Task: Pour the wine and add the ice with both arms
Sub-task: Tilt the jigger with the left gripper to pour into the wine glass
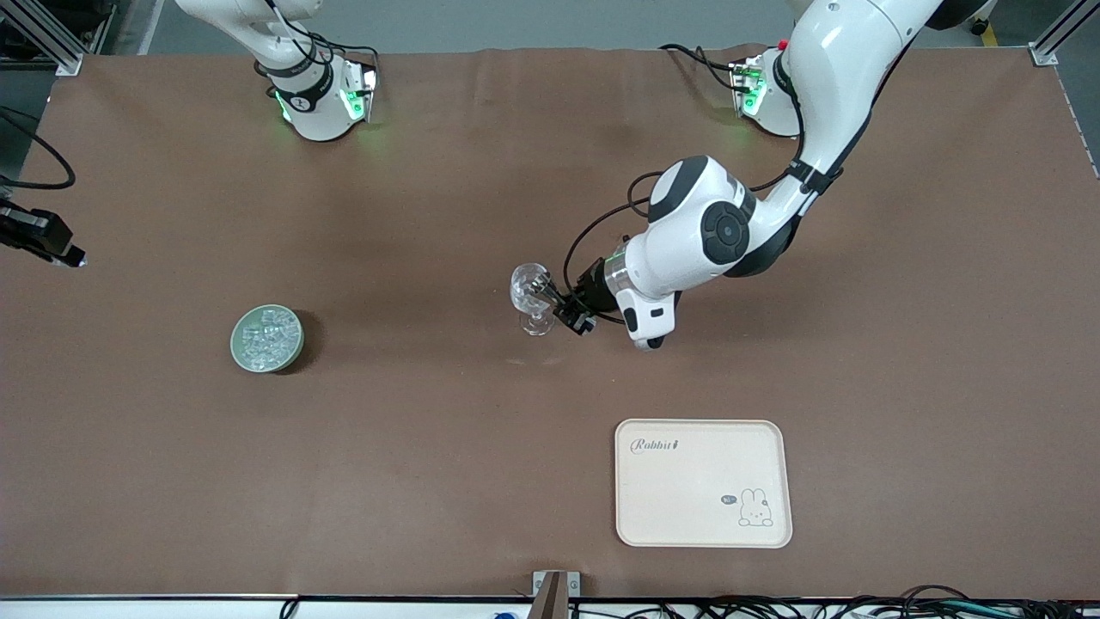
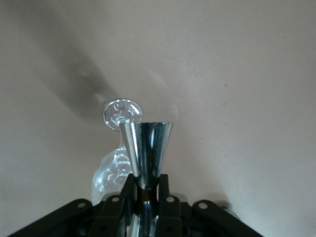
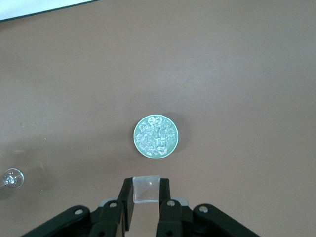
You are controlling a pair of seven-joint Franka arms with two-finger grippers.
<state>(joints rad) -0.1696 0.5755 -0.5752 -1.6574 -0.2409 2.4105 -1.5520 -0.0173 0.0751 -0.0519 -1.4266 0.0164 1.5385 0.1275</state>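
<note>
while right gripper (image 3: 146,197) hovers, ice (image 3: 156,136) lies beneath.

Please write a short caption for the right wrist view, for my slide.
Right gripper holds one ice cube high over the table, with the green dish of ice below.

Ice (image 1: 267,337) in dish (image 1: 290,354); tray (image 1: 703,483) seemingly nearer camera than glass (image 1: 531,297).

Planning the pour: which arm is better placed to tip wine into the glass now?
Left. The left gripper clamps a metal jigger right at the wine glass. The right gripper holds an ice cube well away from it, toward the right arm's end of the table.
</note>
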